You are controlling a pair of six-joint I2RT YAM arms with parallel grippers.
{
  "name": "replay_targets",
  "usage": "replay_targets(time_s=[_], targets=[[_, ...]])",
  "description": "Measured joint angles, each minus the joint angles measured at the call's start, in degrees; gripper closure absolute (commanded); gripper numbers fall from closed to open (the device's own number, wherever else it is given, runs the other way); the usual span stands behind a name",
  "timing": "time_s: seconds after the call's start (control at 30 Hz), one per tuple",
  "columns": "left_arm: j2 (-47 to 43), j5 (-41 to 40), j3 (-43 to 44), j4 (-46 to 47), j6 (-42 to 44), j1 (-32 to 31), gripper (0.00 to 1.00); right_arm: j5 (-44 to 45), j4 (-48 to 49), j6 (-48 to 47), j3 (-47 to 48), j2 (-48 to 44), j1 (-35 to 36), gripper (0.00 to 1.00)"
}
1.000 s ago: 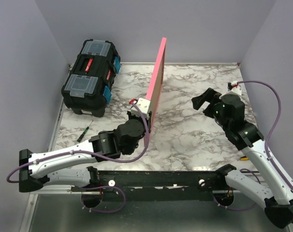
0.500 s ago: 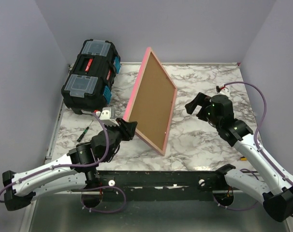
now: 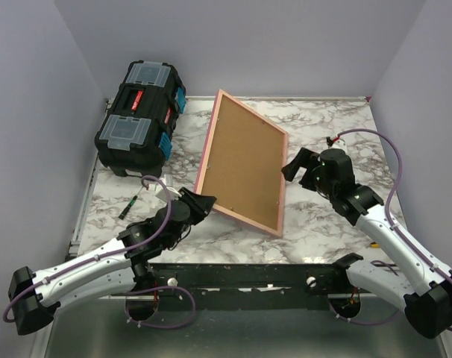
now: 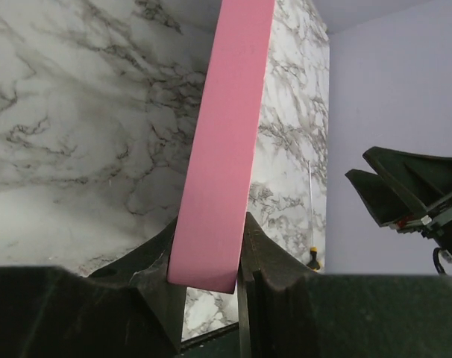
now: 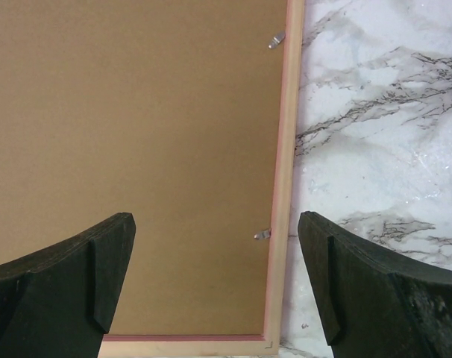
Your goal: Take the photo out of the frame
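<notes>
Top view: the frame (image 3: 243, 164), brown back up, was held tilted over mid-table, its near-left corner clamped by the left gripper (image 3: 205, 201). The right gripper (image 3: 292, 167) stood released at its right edge.
Left wrist: jaws pinched the pink rim.
Right wrist: fingers (image 5: 69, 276) spread above the back.

The marble table (image 3: 323, 224) carries a black toolbox (image 3: 140, 119) at its far left corner, a screwdriver (image 3: 129, 205) by the left edge and a yellow-handled tool (image 4: 313, 259) by the right edge, with the frame (image 3: 245, 168) back side up over the middle, contact unclear.
</notes>
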Motion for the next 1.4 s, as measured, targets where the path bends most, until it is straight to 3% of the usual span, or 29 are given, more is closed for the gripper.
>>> replay_targets(time_s=[0.33,0.7,0.83,1.1,1.23,1.4], targets=[[11.9,4.1,-6.8,12.7,-16.9,0.9,1.0,-0.3,0.3,0.0,-1.4,0.0,0.0,0.0],[24.7,11.0,-7.2,21.8,-25.6,1.1,1.0,-0.3,0.4,0.0,-2.5,0.0,0.0,0.0],[27.7,12.5,-8.1,24.0,-28.4,1.1,0.93,-0.3,0.4,0.0,-2.6,0.0,0.0,0.0],[34.1,15.0,-9.0,30.3,-30.6,1.1,0.93,-0.3,0.5,0.0,-3.0,0.0,0.0,0.0],[36.6,15.8,-10.8,35.3,-31.4,1.2,0.83,-0.3,0.9,0.0,-4.0,0.0,0.0,0.0],[38.3,16.2,-13.6,40.1,-32.1,1.2,0.62,-0.3,0.9,0.0,-5.0,0.0,0.0,0.0]])
